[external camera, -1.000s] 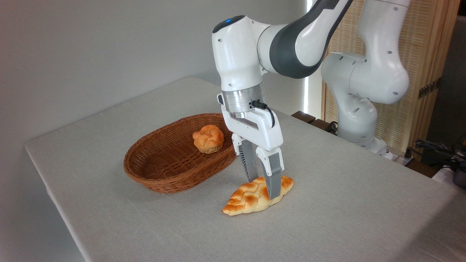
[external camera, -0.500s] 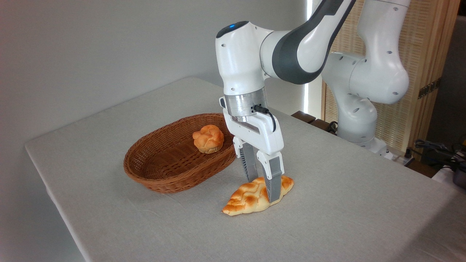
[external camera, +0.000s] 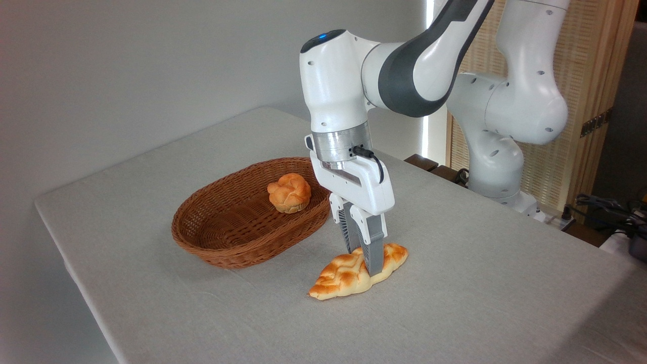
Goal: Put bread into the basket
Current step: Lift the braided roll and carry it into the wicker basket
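We find the bread [external camera: 349, 273] lying on the table [external camera: 480, 283] in the lower centre of the frame, just right of and below the basket [external camera: 242, 217], not touching it. The loaf is long and braided, with a golden-brown crust; its pointed ends aim toward the lower left and the upper right.

We note the gripper [external camera: 365, 258] pointing straight down onto the loaf's right half. Its grey fingers [external camera: 374, 242] stand close together, one on the near side of the loaf and one on the far side, and they appear pressed against the crust. We judge the jaws narrow and closed upon the bread. The loaf rests on the cloth; we see no gap beneath it.

The basket sits left of centre, an oval of brown wicker with a thick rim. Inside it, toward its upper right end, we record a small round bun [external camera: 289, 192]. The rest of the basket's floor shows bare weave.

The white arm [external camera: 404, 65] descends from the upper right of the frame. A black cable [external camera: 371, 156] loops at the wrist.
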### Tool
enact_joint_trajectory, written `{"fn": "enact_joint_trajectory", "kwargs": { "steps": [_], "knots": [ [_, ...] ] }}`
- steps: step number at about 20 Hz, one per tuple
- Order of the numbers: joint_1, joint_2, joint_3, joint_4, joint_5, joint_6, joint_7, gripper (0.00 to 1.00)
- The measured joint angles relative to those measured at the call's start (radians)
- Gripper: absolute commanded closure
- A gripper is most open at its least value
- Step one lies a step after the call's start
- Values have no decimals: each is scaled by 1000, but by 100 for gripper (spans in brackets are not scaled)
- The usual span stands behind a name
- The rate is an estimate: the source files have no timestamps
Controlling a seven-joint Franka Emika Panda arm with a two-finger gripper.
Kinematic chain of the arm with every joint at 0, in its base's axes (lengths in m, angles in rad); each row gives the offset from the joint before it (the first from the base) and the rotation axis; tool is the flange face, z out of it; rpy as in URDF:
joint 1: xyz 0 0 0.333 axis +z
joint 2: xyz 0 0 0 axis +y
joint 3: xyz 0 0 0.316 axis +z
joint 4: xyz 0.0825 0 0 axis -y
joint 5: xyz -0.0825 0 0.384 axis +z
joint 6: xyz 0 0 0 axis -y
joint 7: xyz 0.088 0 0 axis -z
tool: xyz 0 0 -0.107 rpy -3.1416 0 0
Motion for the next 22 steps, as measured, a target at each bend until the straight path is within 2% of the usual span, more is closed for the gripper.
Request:
{"fn": "enact_joint_trajectory", "kwargs": {
  "steps": [3,7,10,12,15,18,20,21,22],
  "knots": [
    [1,-1,1,43,-41,-15,-3,57],
    [1,-2,-5,244,-153,-240,-1,57],
    [0,12,-57,381,-246,-321,-16,57],
    [-1,39,-120,426,-272,-324,-116,56],
    [-3,116,-243,460,-277,-321,-298,56],
    [-4,210,-316,481,-277,-279,-416,54],
    [-4,258,-335,491,-276,-229,-451,44],
    [-4,276,-337,495,-271,-210,-459,35],
    [-3,290,-338,498,-259,-200,-460,16]
  ]
}}
